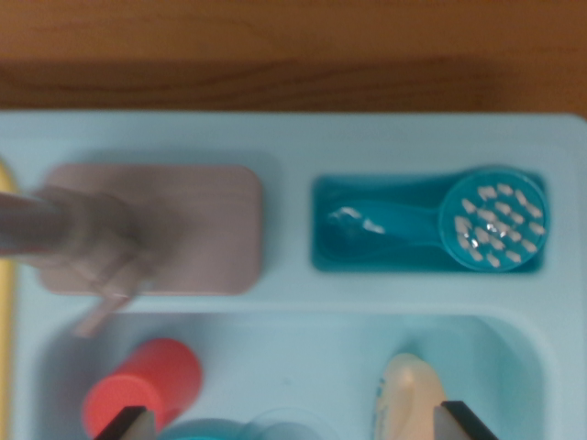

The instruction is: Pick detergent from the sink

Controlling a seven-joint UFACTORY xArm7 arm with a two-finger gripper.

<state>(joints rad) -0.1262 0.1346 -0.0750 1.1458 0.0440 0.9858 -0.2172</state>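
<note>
The detergent bottle point(142, 390) lies in the basin of the pale blue toy sink point(293, 137), at the basin's right, seen from above: a cream-coloured body with some blue on it. It sits close beside the right fingertip. No label or writing can be read on it; the view is blurred.

Going left to right: a yellow strip point(5, 302) runs along the far left edge. A grey faucet point(64, 229) rises from a grey-brown base plate point(197, 229) on the sink's deck, its spout reaching off the left side. Right of it, a recessed teal tray point(330, 257) holds a teal dish brush point(477, 225) with white bristles, head at the right. In the basin's left part is a red cup-like cylinder, with a round teal thing beside it at the lower edge.

The gripper point(293, 423) looks straight down over the basin. Only the two dark tips of the fingers point(128, 423) show at the lower edge, spread wide apart, pinching nothing.

Beyond the sink, at the top, is the wooden bench point(275, 55).
</note>
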